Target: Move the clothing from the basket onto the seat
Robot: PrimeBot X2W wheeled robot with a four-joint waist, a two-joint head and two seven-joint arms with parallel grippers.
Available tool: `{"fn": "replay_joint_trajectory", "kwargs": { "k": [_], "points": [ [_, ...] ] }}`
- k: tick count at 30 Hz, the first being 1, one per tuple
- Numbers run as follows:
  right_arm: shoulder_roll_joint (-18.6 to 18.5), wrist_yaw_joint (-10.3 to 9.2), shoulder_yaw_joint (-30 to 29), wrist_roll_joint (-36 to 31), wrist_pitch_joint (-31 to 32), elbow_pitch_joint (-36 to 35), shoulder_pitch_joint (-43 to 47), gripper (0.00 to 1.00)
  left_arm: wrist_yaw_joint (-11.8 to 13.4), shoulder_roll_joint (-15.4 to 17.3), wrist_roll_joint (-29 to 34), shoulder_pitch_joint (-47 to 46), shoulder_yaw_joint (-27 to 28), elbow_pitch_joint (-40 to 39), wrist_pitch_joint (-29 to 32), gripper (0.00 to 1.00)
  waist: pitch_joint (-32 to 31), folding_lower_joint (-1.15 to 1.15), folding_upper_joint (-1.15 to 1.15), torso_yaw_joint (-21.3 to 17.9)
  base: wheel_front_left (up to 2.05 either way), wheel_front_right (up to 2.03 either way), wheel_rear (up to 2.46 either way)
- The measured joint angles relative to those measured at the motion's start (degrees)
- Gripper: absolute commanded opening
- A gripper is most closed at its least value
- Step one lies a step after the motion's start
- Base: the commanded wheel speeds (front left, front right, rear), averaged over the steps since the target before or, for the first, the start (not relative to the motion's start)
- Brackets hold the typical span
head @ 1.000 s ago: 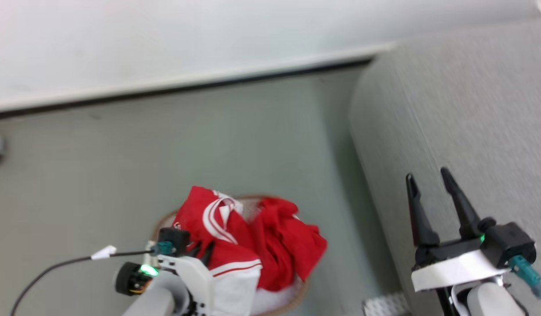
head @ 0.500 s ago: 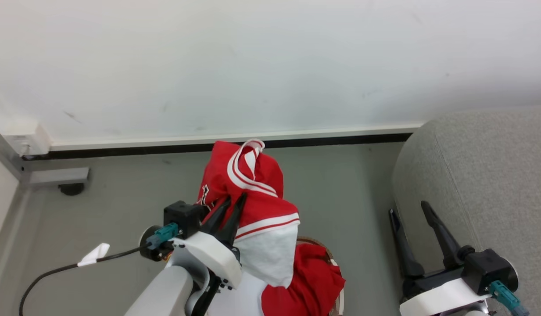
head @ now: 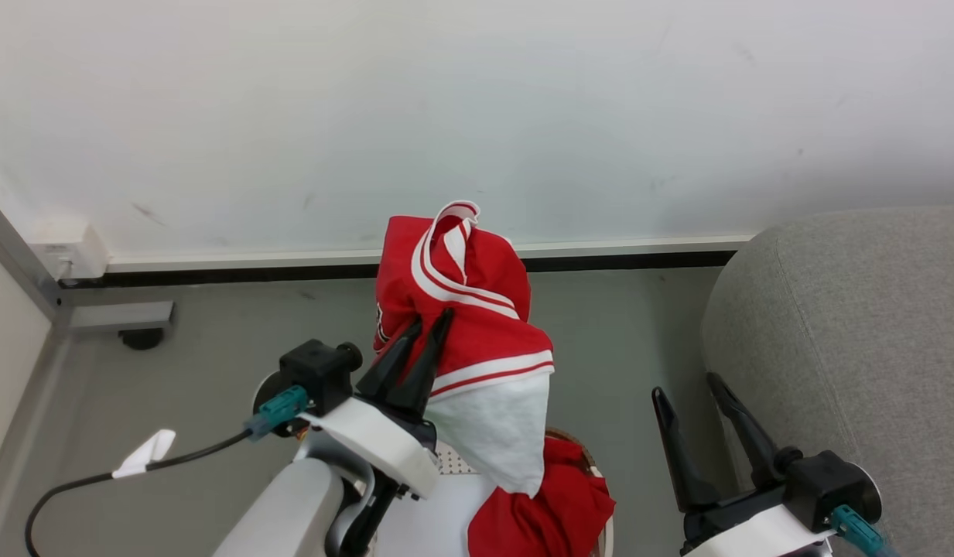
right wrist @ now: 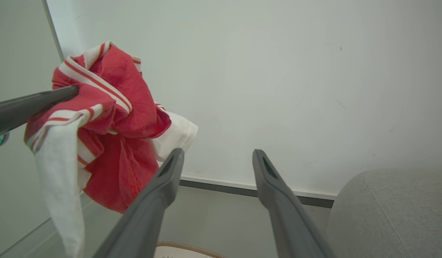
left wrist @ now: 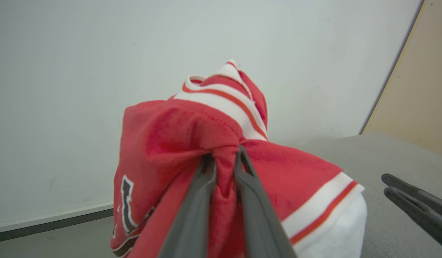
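Jersey (head: 461, 309), now lifted above the basket (head: 448, 463), hangs pinched in the left gripper (head: 434, 319); right gripper (head: 685, 385) alongside stands wide open, empty.

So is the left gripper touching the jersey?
Touching. The left wrist view shows the left gripper clamped on a bunched fold of the jersey.

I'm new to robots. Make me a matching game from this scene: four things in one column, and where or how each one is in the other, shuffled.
1. jersey
2. plain red garment
3. right tool
4. seat

a. open, holding nothing
b. resting in the basket
c. light grey, to the right
d. pinched in the left tool

Pairs: 1-d, 2-b, 3-a, 4-c
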Motion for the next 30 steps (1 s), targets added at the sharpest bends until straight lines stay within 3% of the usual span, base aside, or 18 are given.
{"fn": "replay_joint_trajectory", "kwargs": {
  "k": [5, 13, 30],
  "points": [
    [-0.3, 0.0, 1.9, 0.0, 0.0, 1.0, -0.1, 1.0, 0.5, 0.6, 0.0, 0.4, -0.3, -1.4, 0.2, 0.0, 0.3, 0.0, 0.0, 0.0, 0.0, 0.0, 0.0],
    [-0.9, 0.0, 9.8, 1.9, 0.0, 6.1, -2.7, 1.0, 0.7, -0.9, 0.0, 1.4, -2.4, -3.6, 0.3, 0.0, 0.1, 0.0, 0.0, 1.3, 0.0, 0.0, 0.0],
    [-1.8, 0.0, 23.2, 7.3, 0.0, 21.1, -13.1, 1.0, 0.2, -3.9, -2.3, 3.3, -13.4, -9.8, 2.9, 0.0, -0.6, 0.01, 0.0, 9.4, 0.0, 0.0, 0.0]
  ]
}}
